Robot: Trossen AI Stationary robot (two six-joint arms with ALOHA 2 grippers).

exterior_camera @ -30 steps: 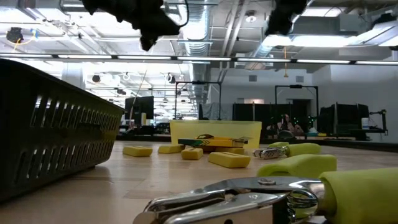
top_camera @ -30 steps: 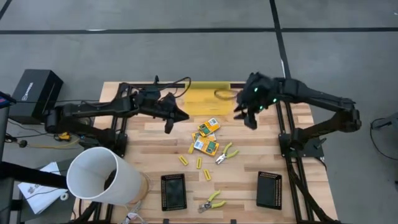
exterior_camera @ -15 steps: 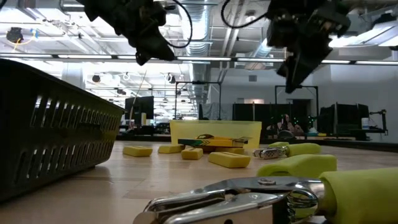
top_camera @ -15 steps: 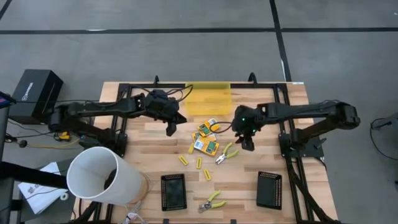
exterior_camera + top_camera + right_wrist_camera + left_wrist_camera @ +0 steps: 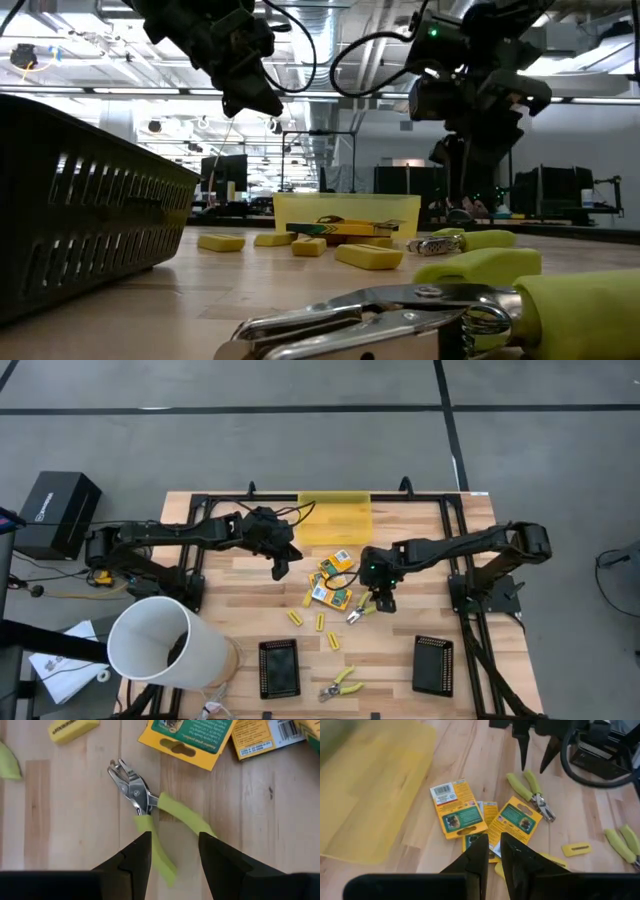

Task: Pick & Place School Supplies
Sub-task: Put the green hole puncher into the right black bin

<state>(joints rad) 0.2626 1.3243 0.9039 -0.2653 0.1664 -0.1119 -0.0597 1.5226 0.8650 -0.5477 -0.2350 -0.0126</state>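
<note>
Right gripper [image 5: 381, 600] has dropped from the bin side, fingers spread over the hand tool [image 5: 364, 606] at table centre, boxes [image 5: 332, 593] at its 9 o'clock; splayed handles may slip the pinch; left gripper [image 5: 281, 565] nearly closed, empty.

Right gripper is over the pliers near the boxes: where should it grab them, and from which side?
Judging by their pose, take the pliers by the two yellow-green handles, from straight above. They lie flat on the table with handles splayed, and the right gripper, open, already straddles one. The metal jaws look too thin and flat to pinch.
</note>
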